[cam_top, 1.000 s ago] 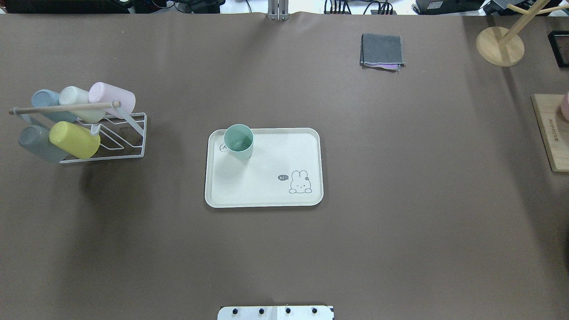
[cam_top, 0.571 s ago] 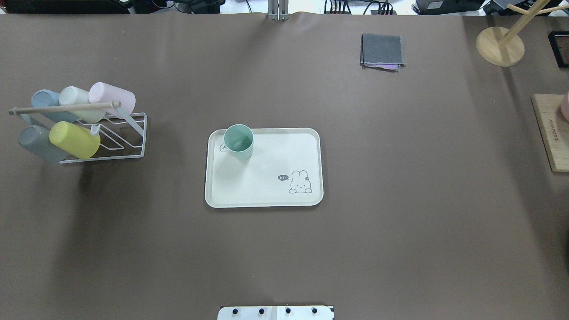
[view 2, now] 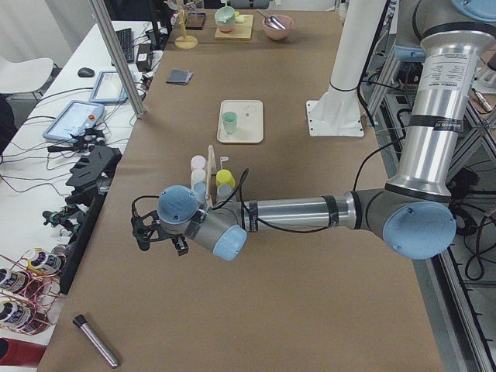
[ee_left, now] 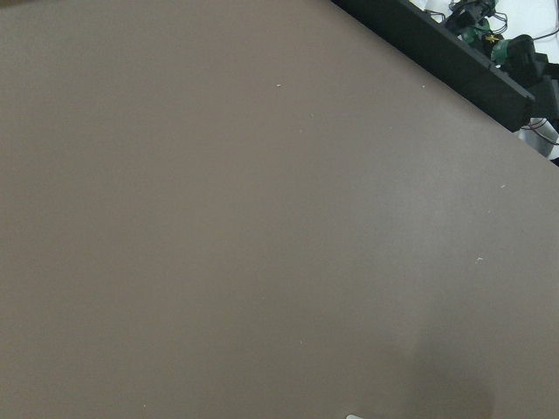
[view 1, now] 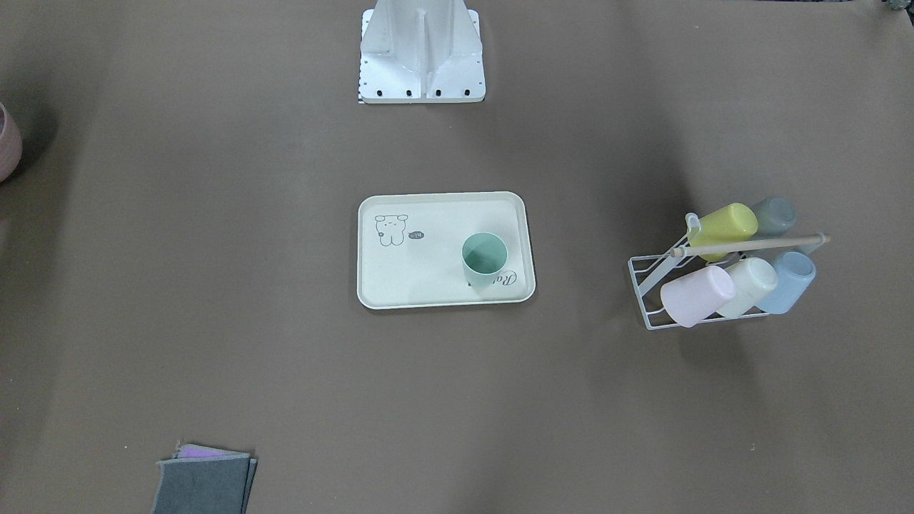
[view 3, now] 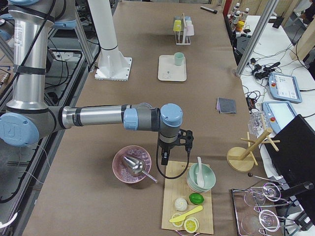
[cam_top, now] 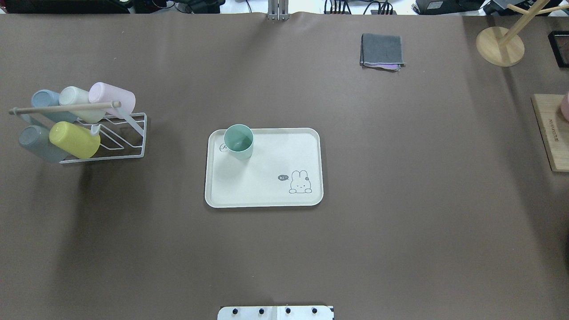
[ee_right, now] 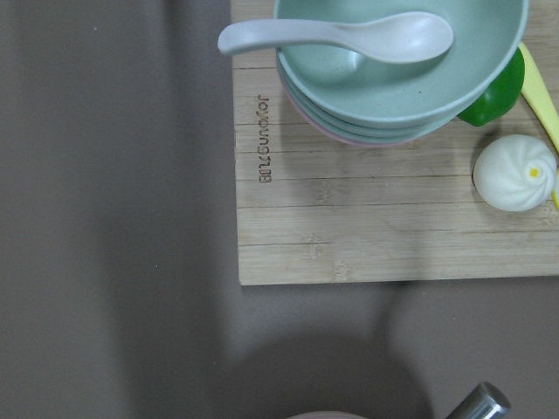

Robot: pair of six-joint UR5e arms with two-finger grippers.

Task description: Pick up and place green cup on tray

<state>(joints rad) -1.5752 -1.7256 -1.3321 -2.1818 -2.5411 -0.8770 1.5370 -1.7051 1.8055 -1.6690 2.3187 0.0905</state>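
Your green cup point(cam_top: 238, 141) stands upright on the tray point(cam_top: 262, 191), in one corner. Both arms stretch out low and level, well away from the tray at opposite ends of the table point(cam_top: 400, 222). The left gripper point(view 2: 161, 242) and right gripper point(view 3: 175, 147) point down; both are fully open and hold nothing.
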